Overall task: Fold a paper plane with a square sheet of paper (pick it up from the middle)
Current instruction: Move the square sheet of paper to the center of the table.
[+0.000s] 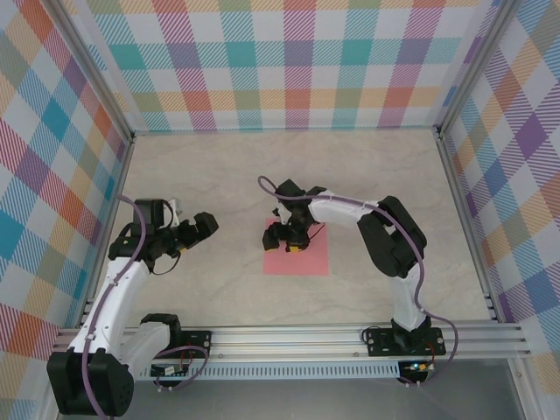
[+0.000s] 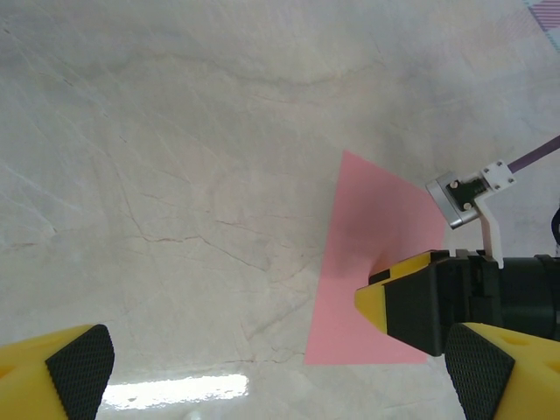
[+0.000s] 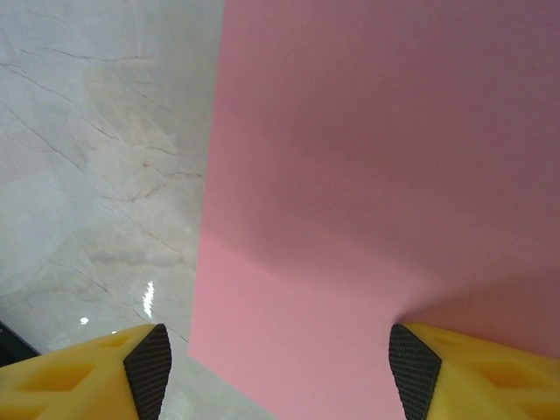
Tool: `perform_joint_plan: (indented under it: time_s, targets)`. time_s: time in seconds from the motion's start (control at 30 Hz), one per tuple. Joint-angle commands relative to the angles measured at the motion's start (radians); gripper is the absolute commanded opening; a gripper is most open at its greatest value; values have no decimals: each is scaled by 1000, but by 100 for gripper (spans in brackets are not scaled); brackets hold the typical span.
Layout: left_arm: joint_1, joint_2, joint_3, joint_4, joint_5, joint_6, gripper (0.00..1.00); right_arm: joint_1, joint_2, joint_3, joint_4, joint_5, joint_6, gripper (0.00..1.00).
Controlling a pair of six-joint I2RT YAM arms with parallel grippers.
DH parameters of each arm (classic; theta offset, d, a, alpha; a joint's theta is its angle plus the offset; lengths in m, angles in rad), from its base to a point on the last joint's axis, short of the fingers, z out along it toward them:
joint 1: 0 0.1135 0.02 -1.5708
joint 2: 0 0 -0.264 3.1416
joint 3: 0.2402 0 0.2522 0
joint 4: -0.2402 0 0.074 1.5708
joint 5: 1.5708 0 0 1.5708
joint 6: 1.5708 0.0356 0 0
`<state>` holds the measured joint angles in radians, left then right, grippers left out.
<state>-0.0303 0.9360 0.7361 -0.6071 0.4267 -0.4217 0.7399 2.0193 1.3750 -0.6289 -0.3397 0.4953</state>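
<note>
At the right fingers (image 3: 147, 372): spread wide, pinching nothing. Yellow, with black ribbed pads, set low at the square sheet of paper (image 3: 376, 131). Down at the sheet's surface with one pad, out past its edge and over bare bench (image 3: 96, 157) with the other. Cannot tell whether pressing or only touching. Across the pink between pad and edge, a faint shaded line (crease or mere shadow, hard to say).

From above, right fingers (image 1: 293, 238) over the far left part of the square sheet of paper (image 1: 306, 261). Salmon pink, plain, lying flat near the middle of the bench (image 1: 262, 166), closer to the right arm (image 1: 385, 236) than to the left arm (image 1: 122, 280).

At the left fingers (image 2: 79, 363): also spread wide, holding nothing, hovering over pale marbled bench (image 2: 175, 175). Ahead and to one side in that wrist view, the sheet (image 2: 367, 254) with the right fingers (image 2: 411, 302) on it. From above, left fingers (image 1: 203, 226) well to the left of the sheet, apart from it and pointing towards it.

Further out: white arm links with black joints, a purple cable (image 1: 337, 201) along the right arm, a metal rail (image 1: 306, 337) at the near edge carrying both bases, and checkered walls (image 1: 297, 61) on three sides.
</note>
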Motion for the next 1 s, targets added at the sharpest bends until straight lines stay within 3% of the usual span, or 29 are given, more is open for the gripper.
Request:
perform_joint_plan:
  time_s: [0.0, 0.23, 0.4, 0.57, 0.7, 0.83, 0.97]
  targets:
    - [-3, 8, 27, -16, 51, 23, 100, 4, -26, -67, -72, 93, 38, 71]
    - [-2, 17, 10, 9, 93, -2, 100, 0, -87, -122, -111, 152, 15, 71]
    - [-4, -1, -8, 14, 105, -15, 100, -1, -136, -70, -159, 167, 0, 71]
    - [-10, 2, -26, 51, 126, -48, 100, 0, -219, -49, -175, 270, 48, 73]
    - [-78, 25, -55, 129, 136, -100, 100, -4, -239, -55, -211, 423, 121, 81]
    - [-179, 97, -48, 180, 70, -120, 100, -10, -199, -37, -236, 438, 153, 86]
    - [-255, 160, -33, 204, -16, -121, 100, -10, -171, -36, -247, 462, 188, 100]
